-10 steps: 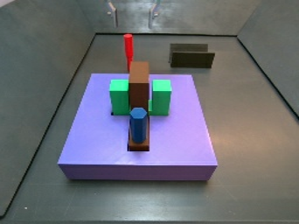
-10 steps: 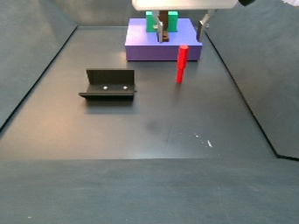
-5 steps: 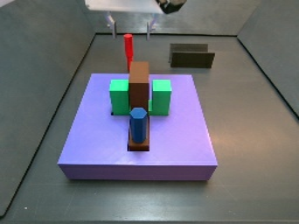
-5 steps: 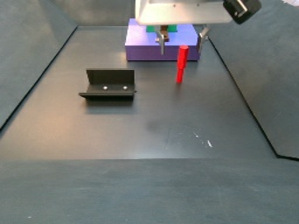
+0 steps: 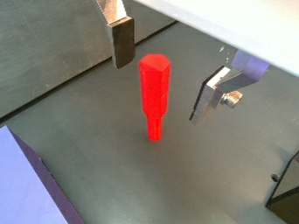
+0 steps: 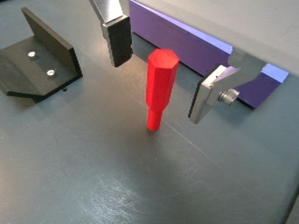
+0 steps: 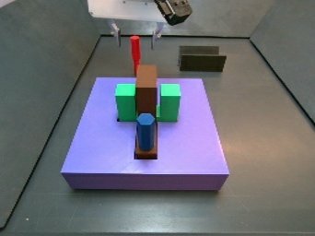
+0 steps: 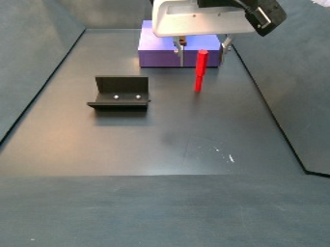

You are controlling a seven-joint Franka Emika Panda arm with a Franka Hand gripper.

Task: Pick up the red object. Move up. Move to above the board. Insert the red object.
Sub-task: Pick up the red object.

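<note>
We see the gripper (image 5: 166, 68) spread open around the top of the red object (image 5: 153, 92), touching nothing. The red object stands upright on the floor just beside the purple slab (image 6: 193, 48), which carries the board (image 7: 146, 97).

The gripper (image 6: 158, 63) hangs over the upright red object (image 6: 159, 89), fingers (image 6: 117, 42) wide on either side with clear gaps to the rod in both wrist views. The fixture (image 8: 120, 94) stands well apart to the left in a side view, with bare floor (image 8: 168, 145) between. The purple slab (image 7: 147, 138) carrying the board (image 7: 146, 103), green blocks (image 7: 125, 101) and blue peg (image 7: 145, 132) lies just beside the rod.
</note>
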